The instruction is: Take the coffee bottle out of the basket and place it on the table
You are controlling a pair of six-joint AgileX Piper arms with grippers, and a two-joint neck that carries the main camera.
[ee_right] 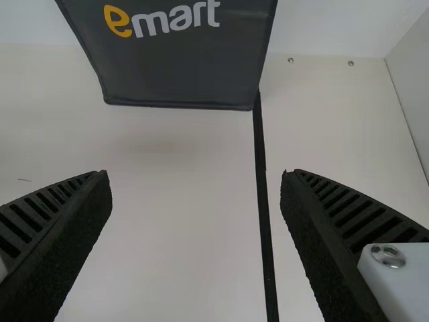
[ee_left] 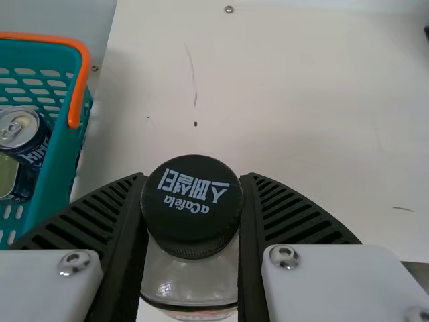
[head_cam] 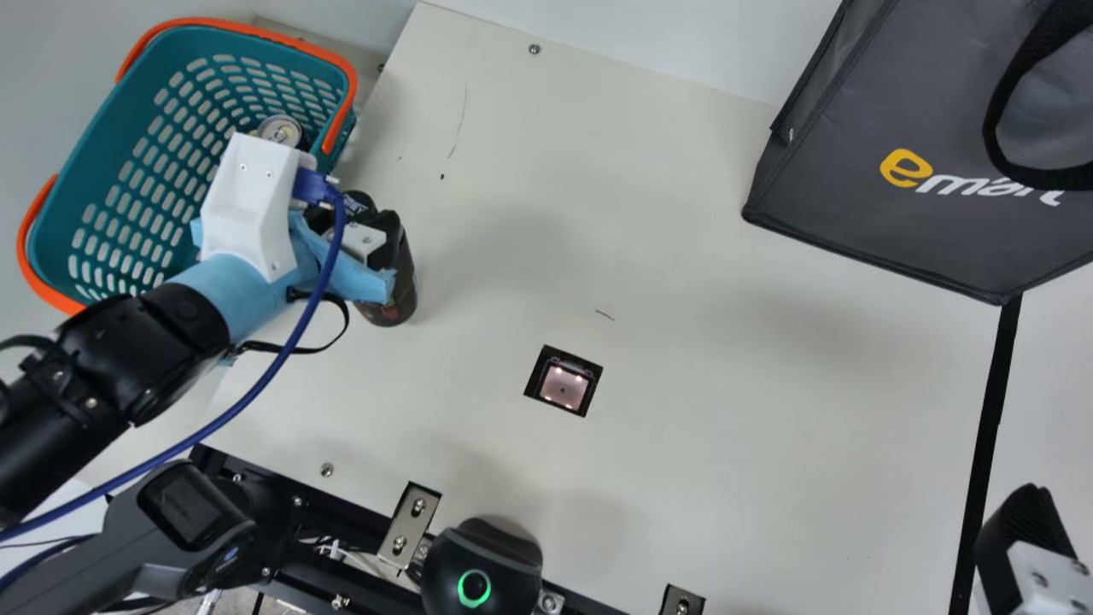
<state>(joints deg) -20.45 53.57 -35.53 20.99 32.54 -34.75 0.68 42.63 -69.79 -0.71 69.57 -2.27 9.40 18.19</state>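
A broad cream tabletop (head_cam: pixel 683 427) lies under everything in the main view. The largest thing on it is a dark grey, flat-sided bag (head_cam: pixel 871 102) with a black strap and yellow and white lettering, over at the right of that view. Next comes the teal plastic basket (head_cam: pixel 102 154) with slotted walls and orange handles, at the upper left, just beside the tabletop's edge.

The left claw (head_cam: pixel 354 218) is beside the basket, clamped on the coffee bottle (head_cam: pixel 391 309), a dark bottle with a round black cap and a clear upper part. In the left wrist view a ribbed finger presses each side of it, just below the cap. The bottle is tilted, outside the basket and over the tabletop; I cannot tell whether its base touches down.

The right claw (head_cam: pixel 1020 534) is at the lower right of the main view, its fingers wide apart with nothing between them. A squarish opening (head_cam: pixel 564 384) with a lit panel sits mid-tabletop. Smallest are two metal drink cans, one dark blue with a silver top (ee_left: pixel 27 137), the other greenish on top (ee_left: pixel 8 176), side by side in the basket.
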